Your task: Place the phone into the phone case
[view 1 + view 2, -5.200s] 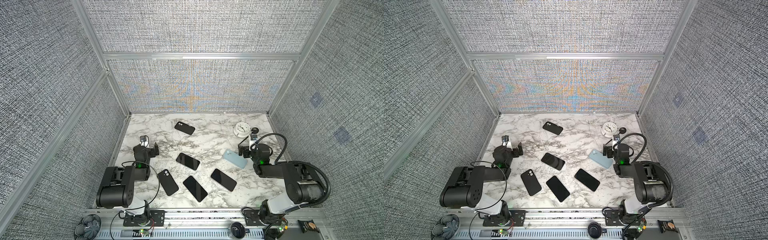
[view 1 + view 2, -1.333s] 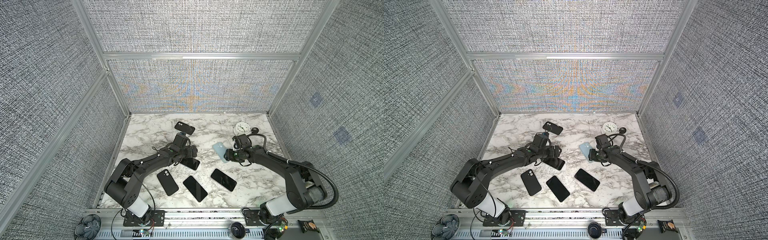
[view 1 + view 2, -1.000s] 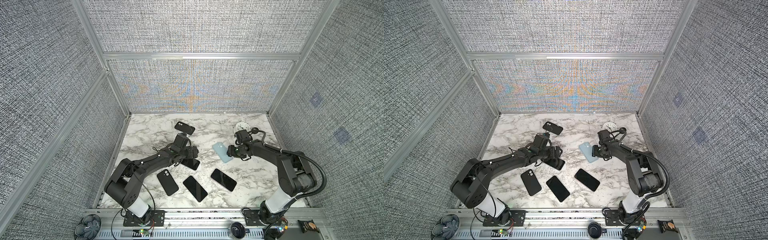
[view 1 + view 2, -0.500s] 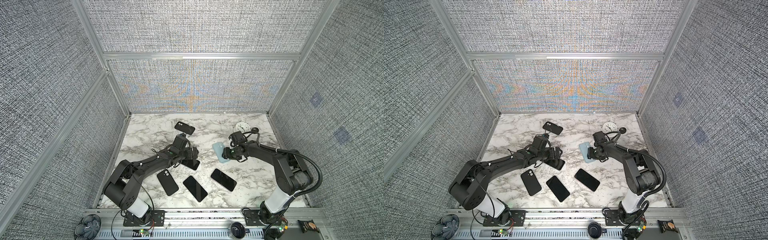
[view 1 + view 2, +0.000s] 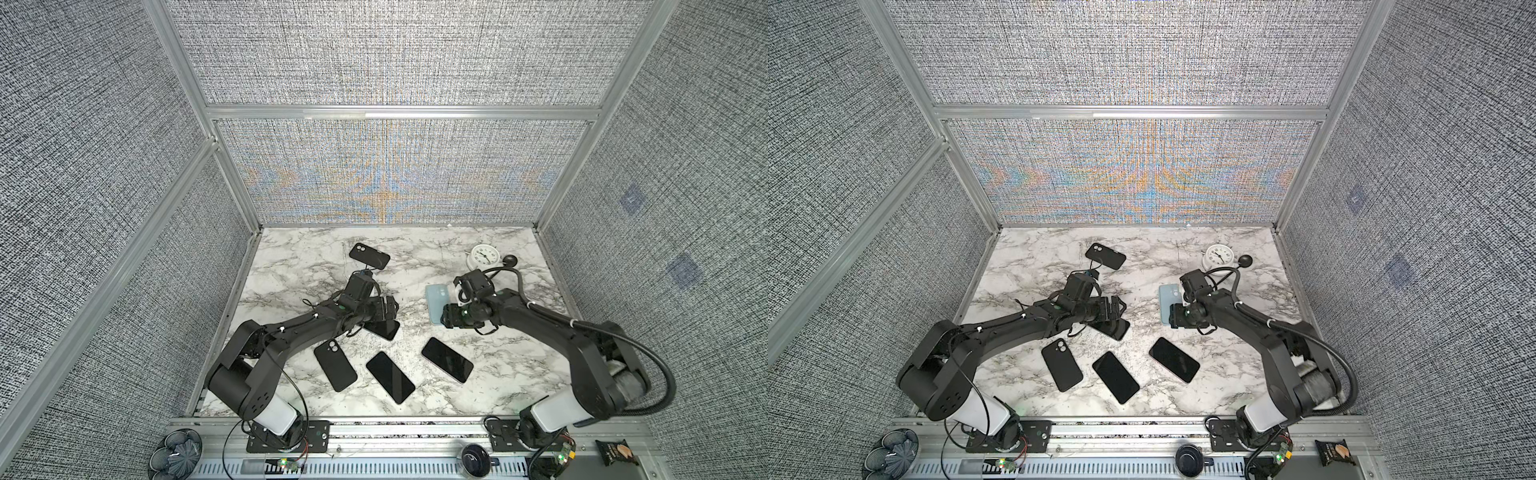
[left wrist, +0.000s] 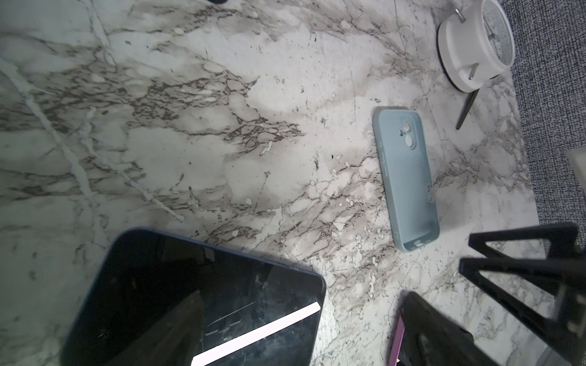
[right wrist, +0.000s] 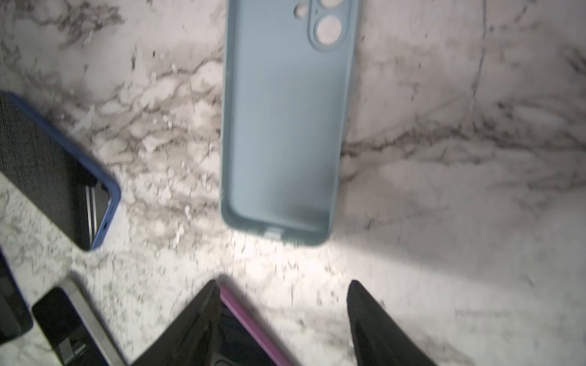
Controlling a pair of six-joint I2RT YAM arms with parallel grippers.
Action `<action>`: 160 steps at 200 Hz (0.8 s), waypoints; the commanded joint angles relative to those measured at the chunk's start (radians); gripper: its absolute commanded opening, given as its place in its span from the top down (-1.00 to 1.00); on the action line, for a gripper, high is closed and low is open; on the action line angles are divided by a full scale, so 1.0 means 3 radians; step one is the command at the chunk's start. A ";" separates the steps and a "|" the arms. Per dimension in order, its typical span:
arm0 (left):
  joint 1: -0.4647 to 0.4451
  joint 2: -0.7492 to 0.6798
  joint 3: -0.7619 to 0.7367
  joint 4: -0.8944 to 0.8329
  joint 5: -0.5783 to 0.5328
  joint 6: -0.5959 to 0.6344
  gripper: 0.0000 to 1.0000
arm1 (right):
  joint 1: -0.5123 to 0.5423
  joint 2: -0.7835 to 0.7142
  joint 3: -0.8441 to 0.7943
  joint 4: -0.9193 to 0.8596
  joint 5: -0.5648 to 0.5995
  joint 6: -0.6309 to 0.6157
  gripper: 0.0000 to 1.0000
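Pale blue phone case [image 7: 282,126] now released, right end effector [image 7: 283,285] backed off.

Marble table [image 5: 291,266] in view: pale blue phone case [image 5: 435,303] lying open side up right of centre, white clock [image 5: 482,255] far right, camera-up phone [image 5: 369,255] far, centre phone [image 5: 386,330], three dark phones [image 5: 390,377] near.

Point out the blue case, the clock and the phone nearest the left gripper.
blue case [image 6: 407,183]: left wrist view, middle of its inner face.
clock [image 5: 482,254]: in a top view, centre of the dial.
phone [image 6: 177,294]: left wrist view, on its dark screen.
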 commanded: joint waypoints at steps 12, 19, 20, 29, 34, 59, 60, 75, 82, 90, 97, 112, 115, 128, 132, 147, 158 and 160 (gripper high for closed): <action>-0.0003 -0.0065 0.0049 -0.0060 0.0279 0.0047 -0.97 | 0.0228 -0.0464 -0.0277 -0.0526 0.0229 -0.0002 -0.46; -0.0003 -0.0049 0.0072 -0.0087 0.0352 0.0072 -0.97 | 0.0304 -0.0533 -0.0316 -0.0598 0.0271 0.0004 -0.49; -0.0002 -0.0048 0.0077 -0.0092 0.0365 0.0074 -0.97 | 0.0304 -0.0540 -0.0321 -0.0608 0.0276 0.0004 -0.50; -0.0004 -0.0020 0.0094 -0.0109 0.0436 0.0086 -0.97 | 0.0409 -0.0614 -0.0367 -0.0674 0.0345 0.0019 -0.54; -0.0004 -0.0007 0.0092 -0.0105 0.0479 0.0086 -0.97 | 0.0456 -0.0645 -0.0398 -0.0698 0.0375 0.0020 -0.56; -0.0006 0.0056 0.0062 -0.0053 0.0584 0.0062 -0.97 | 0.0654 -0.0705 -0.0472 -0.0685 0.0372 0.0008 -0.63; -0.0004 0.0059 0.0062 -0.0053 0.0586 0.0061 -0.97 | 0.0660 -0.0706 -0.0470 -0.0685 0.0375 0.0009 -0.64; -0.0002 0.0056 0.0056 -0.0046 0.0620 0.0048 -0.97 | 0.0770 -0.0632 -0.0463 -0.0668 0.0453 0.0015 -0.66; -0.0004 0.0049 0.0047 -0.0033 0.0634 0.0050 -0.97 | 0.0800 -0.0583 -0.0460 -0.0659 0.0459 0.0016 -0.67; -0.0006 0.0044 0.0044 -0.0029 0.0653 0.0063 -0.97 | 0.0844 -0.0515 -0.0454 -0.0657 0.0476 0.0051 -0.67; -0.0004 0.0037 0.0051 -0.0050 0.0657 0.0083 -0.97 | 0.0881 -0.0471 -0.0457 -0.0648 0.0492 0.0086 -0.66; -0.0005 0.0022 0.0064 -0.0112 0.0655 0.0140 -0.97 | 0.0959 -0.0405 -0.0494 -0.0585 0.0476 0.0164 -0.66; -0.0003 0.0021 0.0058 -0.0127 0.0654 0.0149 -0.97 | 0.0980 -0.0395 -0.0499 -0.0575 0.0468 0.0170 -0.66; -0.0005 -0.0001 0.0024 -0.0142 0.0654 0.0163 -0.97 | 0.1054 -0.0354 -0.0509 -0.0556 0.0515 0.0200 -0.67; -0.0003 -0.0009 0.0013 -0.0138 0.0651 0.0168 -0.97 | 0.1077 -0.0342 -0.0512 -0.0552 0.0540 0.0207 -0.67; -0.0003 -0.0020 -0.0019 -0.0134 0.0651 0.0172 -0.97 | 0.1125 -0.0312 -0.0504 -0.0544 0.0598 0.0239 -0.68; -0.0002 -0.0014 -0.0016 -0.0139 0.0661 0.0173 -0.97 | 0.1159 -0.0303 -0.0512 -0.0538 0.0624 0.0257 -0.70; -0.0003 -0.0015 -0.0017 -0.0139 0.0664 0.0176 -0.97 | 0.1165 -0.0306 -0.0515 -0.0536 0.0633 0.0263 -0.70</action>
